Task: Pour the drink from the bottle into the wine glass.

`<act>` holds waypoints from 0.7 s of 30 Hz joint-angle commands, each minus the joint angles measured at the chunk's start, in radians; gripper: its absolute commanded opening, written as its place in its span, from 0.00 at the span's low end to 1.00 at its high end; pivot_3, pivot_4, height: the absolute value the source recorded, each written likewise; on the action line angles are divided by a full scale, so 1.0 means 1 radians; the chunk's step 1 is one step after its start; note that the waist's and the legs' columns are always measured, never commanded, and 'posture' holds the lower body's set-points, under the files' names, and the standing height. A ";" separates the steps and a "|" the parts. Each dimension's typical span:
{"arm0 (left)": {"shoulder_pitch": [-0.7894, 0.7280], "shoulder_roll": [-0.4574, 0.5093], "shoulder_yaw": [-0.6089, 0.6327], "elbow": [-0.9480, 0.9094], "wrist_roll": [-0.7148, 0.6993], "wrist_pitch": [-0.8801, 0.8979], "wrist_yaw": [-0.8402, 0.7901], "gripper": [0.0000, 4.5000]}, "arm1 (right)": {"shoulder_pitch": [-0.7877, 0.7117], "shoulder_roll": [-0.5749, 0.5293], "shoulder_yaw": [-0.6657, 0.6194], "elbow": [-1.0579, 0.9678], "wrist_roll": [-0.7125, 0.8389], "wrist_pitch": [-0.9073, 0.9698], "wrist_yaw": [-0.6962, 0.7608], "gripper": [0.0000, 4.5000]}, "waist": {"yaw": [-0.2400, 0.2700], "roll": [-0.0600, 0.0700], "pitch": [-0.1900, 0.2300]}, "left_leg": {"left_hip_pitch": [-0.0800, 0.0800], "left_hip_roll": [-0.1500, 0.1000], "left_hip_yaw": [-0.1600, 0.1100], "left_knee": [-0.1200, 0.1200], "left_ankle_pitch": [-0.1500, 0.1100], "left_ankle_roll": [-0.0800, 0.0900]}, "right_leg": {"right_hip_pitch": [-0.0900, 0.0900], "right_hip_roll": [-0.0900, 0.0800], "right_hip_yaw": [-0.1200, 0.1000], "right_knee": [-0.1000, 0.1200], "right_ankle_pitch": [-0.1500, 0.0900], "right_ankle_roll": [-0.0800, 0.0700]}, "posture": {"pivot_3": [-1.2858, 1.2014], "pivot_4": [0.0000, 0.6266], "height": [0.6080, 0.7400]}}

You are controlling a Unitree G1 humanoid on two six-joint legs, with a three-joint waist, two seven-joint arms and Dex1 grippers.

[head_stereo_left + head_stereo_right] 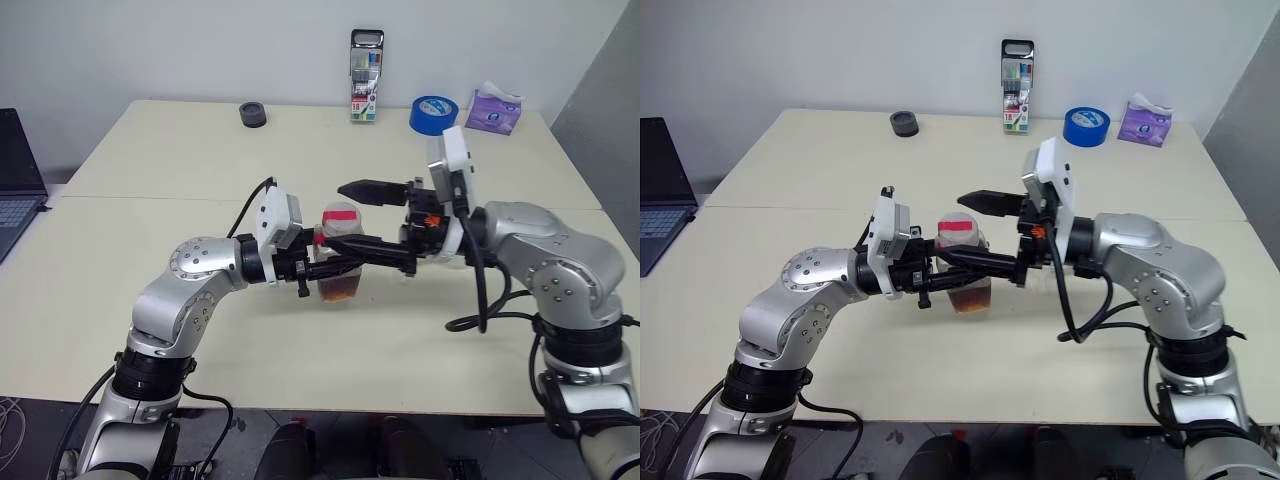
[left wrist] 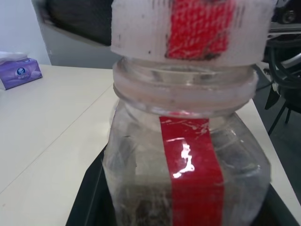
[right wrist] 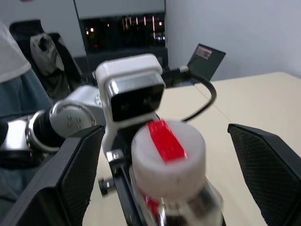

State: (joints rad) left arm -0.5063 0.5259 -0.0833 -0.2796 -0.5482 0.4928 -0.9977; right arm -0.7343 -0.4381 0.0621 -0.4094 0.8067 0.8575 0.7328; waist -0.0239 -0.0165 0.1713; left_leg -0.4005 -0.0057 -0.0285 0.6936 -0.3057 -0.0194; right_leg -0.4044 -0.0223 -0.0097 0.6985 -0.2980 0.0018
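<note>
Holding the bottle (image 1: 340,262) upright above the counter (image 1: 150,230), the left gripper (image 1: 318,266) is closed tight on its clear body, with the fingers along its sides. The red-and-white cap (image 1: 341,216) is on the wide mouth, and the dark red-brown drink (image 1: 342,288) sits as a shallow layer at the bottom, so nothing has been poured.

Facing it from the other side, the right gripper (image 1: 372,222) is spread wide and has hold of nothing. One black finger (image 1: 368,189) reaches past the far side of the cap and the other runs along the near side at neck height; the right wrist view shows the cap between the two pads with a gap on each side.

Judging by this, the task is at an early stage: the bottle is lifted and steadied, and the cap comes next. Left to do are closing on the cap, twisting it off, putting it aside, then tipping the bottle over the wine glass, which I cannot find on the counter. At the far edge stand a marker case (image 1: 366,75), a blue tape roll (image 1: 433,113), a purple tissue pack (image 1: 494,109) and a small dark ring (image 1: 253,114).
</note>
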 commanded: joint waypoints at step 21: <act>-0.009 0.003 0.011 -0.043 -0.009 -0.023 -0.002 0.39 | -0.134 0.001 -0.119 0.082 0.119 0.091 -0.040 0.40 | -0.003 0.000 0.000 | 0.000 0.000 0.000 0.000 0.000 0.000 | 0.000 0.000 0.000 0.000 0.000 0.000 | 0.52 0.24 1.00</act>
State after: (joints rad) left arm -0.5097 0.5244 -0.0760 -0.2819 -0.5497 0.4889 -0.9909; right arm -0.8126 -0.4376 0.0492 -0.3421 0.8541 0.9218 0.7332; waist -0.0264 -0.0165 0.1714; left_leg -0.4002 -0.0057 -0.0284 0.6938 -0.3057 -0.0194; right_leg -0.4045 -0.0223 -0.0097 0.6987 -0.2980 0.0017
